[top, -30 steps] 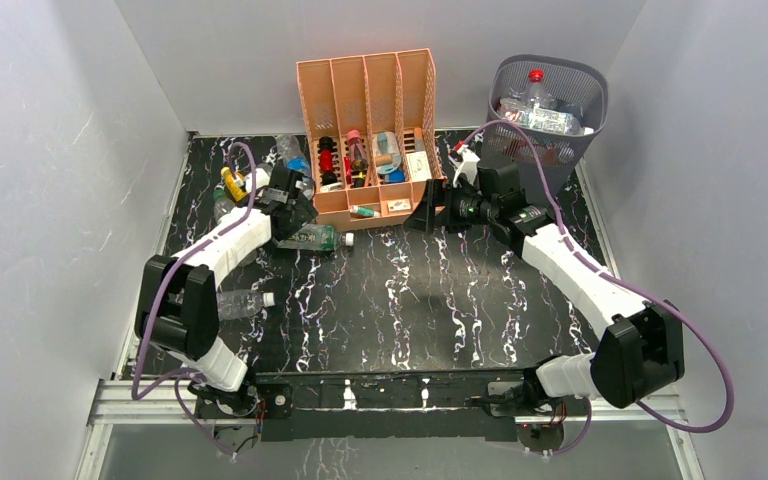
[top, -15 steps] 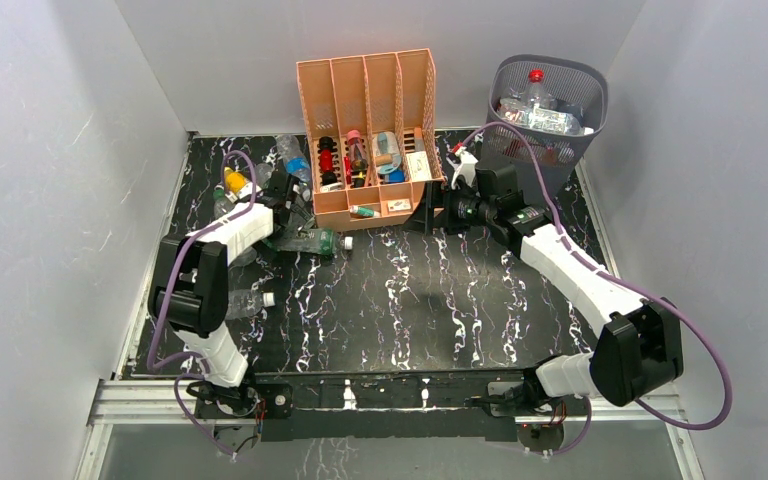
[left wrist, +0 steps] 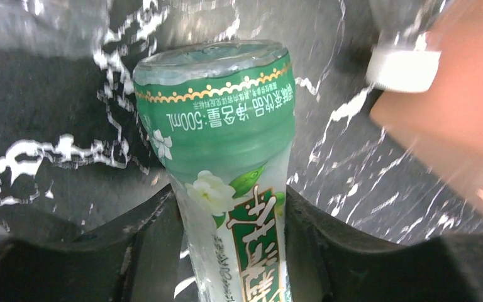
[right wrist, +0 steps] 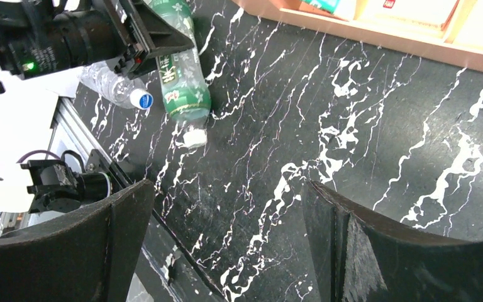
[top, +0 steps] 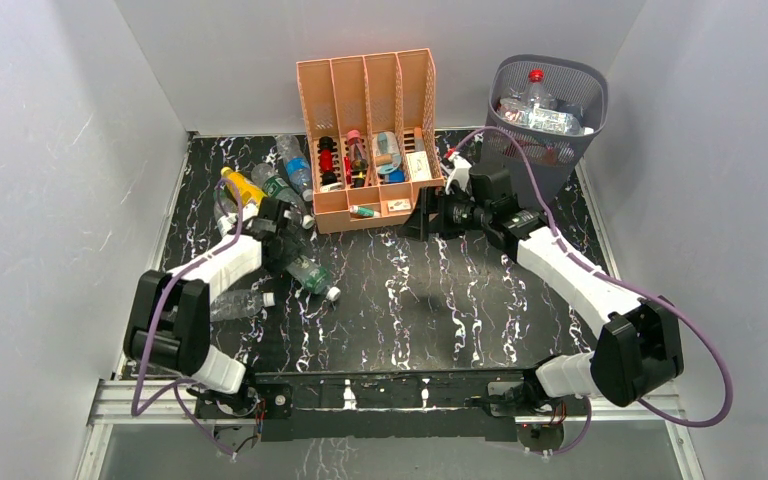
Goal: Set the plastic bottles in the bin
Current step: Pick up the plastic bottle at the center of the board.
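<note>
The green-label bottle (left wrist: 217,119) is in your left gripper (left wrist: 229,211): both fingers press against the sides of its labelled body, so the hand is closed on it. It lies on a slant at the left-centre of the table (top: 440,300), white cap toward the near right, well apart from the bin (top: 560,150) at the far right corner. A grip across the body rather than the neck looks chosen to stop a smooth, light bottle from swivelling. Your right gripper (right wrist: 226,189) hangs wide open and empty just near of the peach organizer (top: 365,100), between the bottle and the bin. I judge it waits there for a handover, since the bin stands on its side. At least 1 red-capped bottle (top: 535,76) shows above the bin's rim.

You cannot tell whether the held bottle is clear of the table or resting on it. The left wrist view cuts off its neck and cap, and a peach smear with a white cap at that view's right edge is too blurred to name. The left arm hides part of the loose bottles (top: 296,165) at the far left and of the clear bottle (top: 243,303) beside it, so no count is safe. The mesh hides most of the bin's load.
</note>
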Controlling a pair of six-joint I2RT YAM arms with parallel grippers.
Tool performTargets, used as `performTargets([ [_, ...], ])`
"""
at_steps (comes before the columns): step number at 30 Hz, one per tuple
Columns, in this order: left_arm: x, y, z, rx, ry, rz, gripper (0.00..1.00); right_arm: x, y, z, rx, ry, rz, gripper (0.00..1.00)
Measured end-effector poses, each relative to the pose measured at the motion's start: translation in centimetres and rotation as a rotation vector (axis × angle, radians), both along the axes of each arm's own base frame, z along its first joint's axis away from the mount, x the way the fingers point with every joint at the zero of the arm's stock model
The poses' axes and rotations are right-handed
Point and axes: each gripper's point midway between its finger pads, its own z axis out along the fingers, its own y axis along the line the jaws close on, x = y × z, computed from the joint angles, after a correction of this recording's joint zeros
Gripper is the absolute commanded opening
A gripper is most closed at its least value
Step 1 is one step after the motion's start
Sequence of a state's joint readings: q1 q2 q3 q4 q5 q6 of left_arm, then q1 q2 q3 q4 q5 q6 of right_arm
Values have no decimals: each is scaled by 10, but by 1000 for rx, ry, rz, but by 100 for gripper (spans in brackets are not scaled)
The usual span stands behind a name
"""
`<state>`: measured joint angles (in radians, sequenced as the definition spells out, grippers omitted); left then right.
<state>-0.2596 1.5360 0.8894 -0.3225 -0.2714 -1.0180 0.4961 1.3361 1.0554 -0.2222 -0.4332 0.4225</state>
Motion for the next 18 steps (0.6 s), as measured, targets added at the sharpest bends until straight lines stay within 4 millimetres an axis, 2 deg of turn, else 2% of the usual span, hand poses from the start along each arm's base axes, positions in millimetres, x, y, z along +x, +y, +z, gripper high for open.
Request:
performTargets([
  [5,-27,-18,-4,-48,-20,-125,38,-8,4,-12,-6,26,14,98],
  [10,-46,-50,2,-87,-73,-288,38,-11,11,-24,-17,60,29,98],
  [15,-53,-84,18,-126,-139,-420,38,-11,16,-29,-10,76,43,98],
  [18,-55,-94,26,-154,-178,-458,38,-12,18,-28,8,78,46,98],
])
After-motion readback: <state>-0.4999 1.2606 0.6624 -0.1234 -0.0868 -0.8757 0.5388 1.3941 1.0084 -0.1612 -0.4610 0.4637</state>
